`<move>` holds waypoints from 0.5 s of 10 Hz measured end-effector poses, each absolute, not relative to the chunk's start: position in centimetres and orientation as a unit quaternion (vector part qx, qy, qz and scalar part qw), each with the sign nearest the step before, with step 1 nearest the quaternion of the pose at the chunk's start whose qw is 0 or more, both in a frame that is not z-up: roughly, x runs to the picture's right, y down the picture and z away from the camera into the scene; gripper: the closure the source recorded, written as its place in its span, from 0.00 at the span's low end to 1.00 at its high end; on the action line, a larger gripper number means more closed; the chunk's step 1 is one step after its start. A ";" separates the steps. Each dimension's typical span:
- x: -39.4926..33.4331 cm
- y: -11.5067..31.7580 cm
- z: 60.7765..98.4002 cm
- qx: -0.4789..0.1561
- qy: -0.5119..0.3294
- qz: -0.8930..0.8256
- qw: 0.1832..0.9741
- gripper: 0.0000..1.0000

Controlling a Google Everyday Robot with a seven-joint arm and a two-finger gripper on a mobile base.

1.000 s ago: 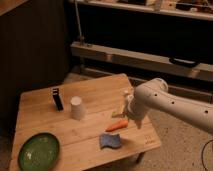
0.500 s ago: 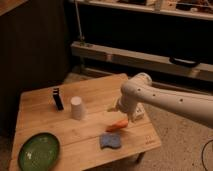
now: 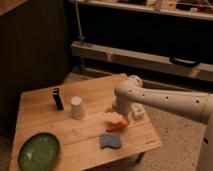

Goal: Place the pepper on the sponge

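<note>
Nearest us, at the front-left corner of the table, the green plate shows only its own green face. The sponge lies by the front edge, and the pepper lies just behind it, apart from it. The gripper hovers right over the pepper, fingers spread and holding nothing. Farther back stands the white cup, and we cannot see inside it. Since a second ago the arm has swung left over the pepper; pepper and sponge have not moved.
</note>
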State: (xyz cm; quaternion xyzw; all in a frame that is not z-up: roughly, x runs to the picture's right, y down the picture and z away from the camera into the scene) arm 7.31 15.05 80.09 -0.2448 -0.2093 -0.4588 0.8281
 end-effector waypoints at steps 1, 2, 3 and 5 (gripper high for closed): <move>7.7 15.3 80.0 -0.249 -0.211 -0.451 0.831 0.20; 8.0 15.6 80.0 -0.251 -0.212 -0.447 0.832 0.20; 7.9 15.9 80.2 -0.250 -0.217 -0.447 0.831 0.20; 8.0 16.9 81.5 -0.219 -0.246 -0.456 0.827 0.20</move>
